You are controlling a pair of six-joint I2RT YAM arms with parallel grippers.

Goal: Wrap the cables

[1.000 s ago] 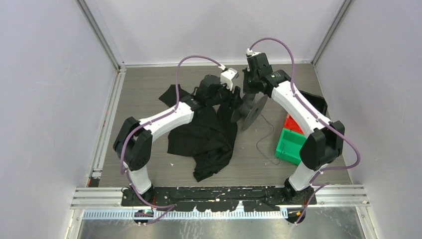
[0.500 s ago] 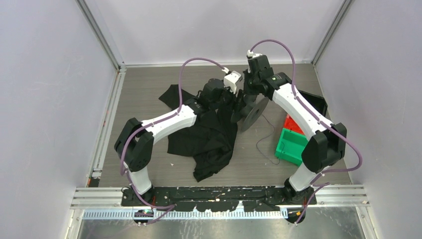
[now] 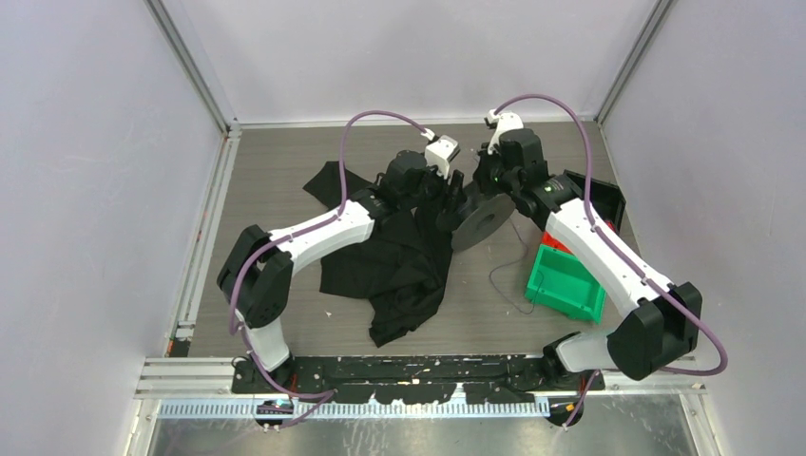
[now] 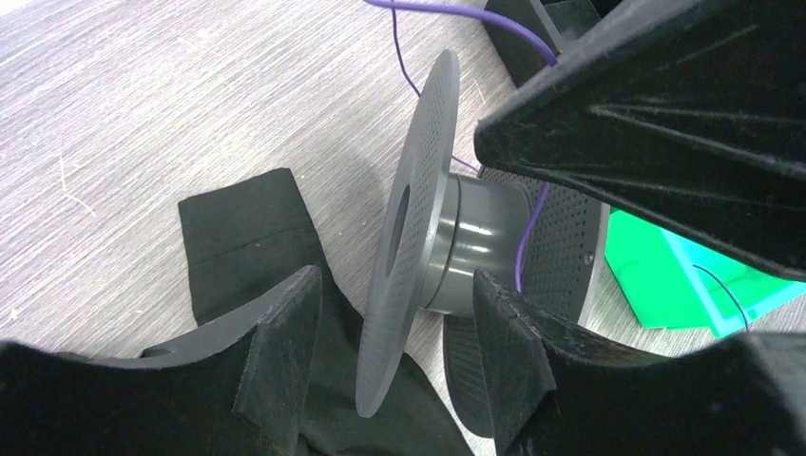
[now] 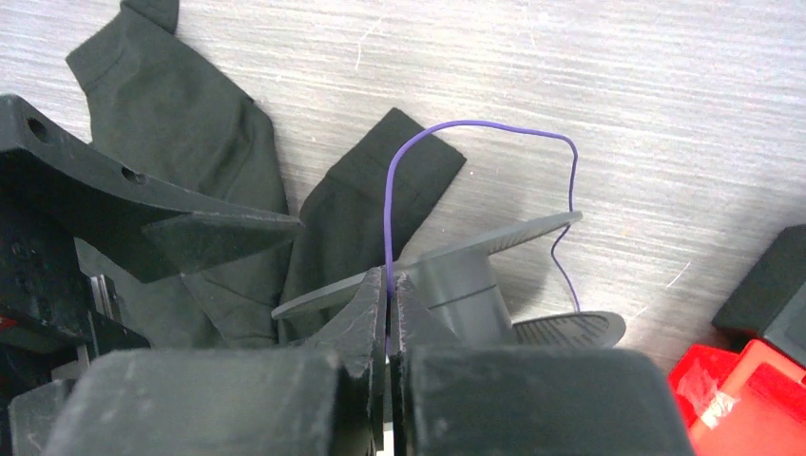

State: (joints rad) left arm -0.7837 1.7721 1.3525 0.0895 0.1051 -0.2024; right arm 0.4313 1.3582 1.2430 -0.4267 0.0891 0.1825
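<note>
Top view: the spool stands between both arms, and slack cable trails across the table.

Left wrist: my left gripper straddles the spool's flange with its jaws spread, pinching nothing.

Right wrist: my right gripper is clenched on the cable. I'd pull the loop taut and guide it onto the hub.

1 fixed camera looks down over the whole desk from high behind its near edge. 2 wrist cameras look from very near, from opposite sides, at the grey spool, which all 3 views share.
</note>
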